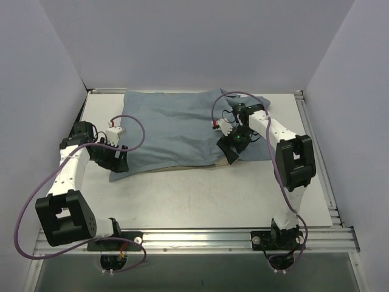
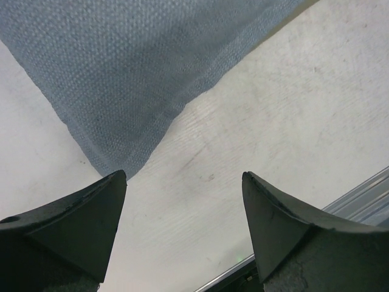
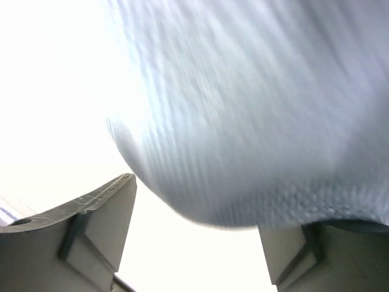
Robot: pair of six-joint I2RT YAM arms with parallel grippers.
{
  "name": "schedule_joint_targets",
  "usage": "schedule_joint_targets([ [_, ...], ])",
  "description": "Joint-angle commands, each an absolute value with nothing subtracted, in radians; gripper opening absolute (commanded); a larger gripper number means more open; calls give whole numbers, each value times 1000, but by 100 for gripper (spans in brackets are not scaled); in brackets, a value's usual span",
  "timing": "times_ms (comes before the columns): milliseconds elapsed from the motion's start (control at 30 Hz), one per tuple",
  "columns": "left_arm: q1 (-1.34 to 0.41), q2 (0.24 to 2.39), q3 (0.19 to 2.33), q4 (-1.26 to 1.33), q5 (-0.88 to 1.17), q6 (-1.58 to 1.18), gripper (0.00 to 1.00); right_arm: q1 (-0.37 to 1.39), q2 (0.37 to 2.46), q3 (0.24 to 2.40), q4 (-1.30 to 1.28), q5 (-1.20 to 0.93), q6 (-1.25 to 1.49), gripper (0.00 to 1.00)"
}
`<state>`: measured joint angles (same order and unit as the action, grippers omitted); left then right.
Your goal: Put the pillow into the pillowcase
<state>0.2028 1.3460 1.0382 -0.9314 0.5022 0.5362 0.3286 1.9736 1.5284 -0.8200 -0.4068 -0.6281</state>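
Observation:
The pillowcase lies flat across the back half of the table, grey-blue face up. The pillow is almost all hidden; only a thin pale strip shows along the pillowcase's near edge. My left gripper is low at the pillowcase's near left corner. In the left wrist view that gripper is open and empty over bare table, and the cloth corner ends just beyond the left fingertip. My right gripper is at the pillowcase's near right edge. In the right wrist view it is open, and a blurred bulge of cloth rests against the right finger.
An aluminium rail runs along the near table edge and also shows in the left wrist view. White walls close in the table on the left, back and right. Purple cables loop over both arms.

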Motion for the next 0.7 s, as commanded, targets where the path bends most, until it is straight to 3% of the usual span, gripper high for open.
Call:
schedule_joint_targets([
  [0,233,1302,1016,-1011,512,717,86,224,1849,1493,-890,-353,-557,80],
  [133,256,1348,1038,-1115,511,831,86,146,1724,1370,-812,-270,-600,92],
  [433,396,1474,1091,-1155,626,868,86,132,1670,1120,-393,-279,-754,96],
  [600,417,1470,1081,-1146,612,873,90,170,1787,1120,-327,-298,-871,94],
  [667,417,1456,1068,-1140,597,870,91,186,1840,1126,-324,-249,-925,86],
])
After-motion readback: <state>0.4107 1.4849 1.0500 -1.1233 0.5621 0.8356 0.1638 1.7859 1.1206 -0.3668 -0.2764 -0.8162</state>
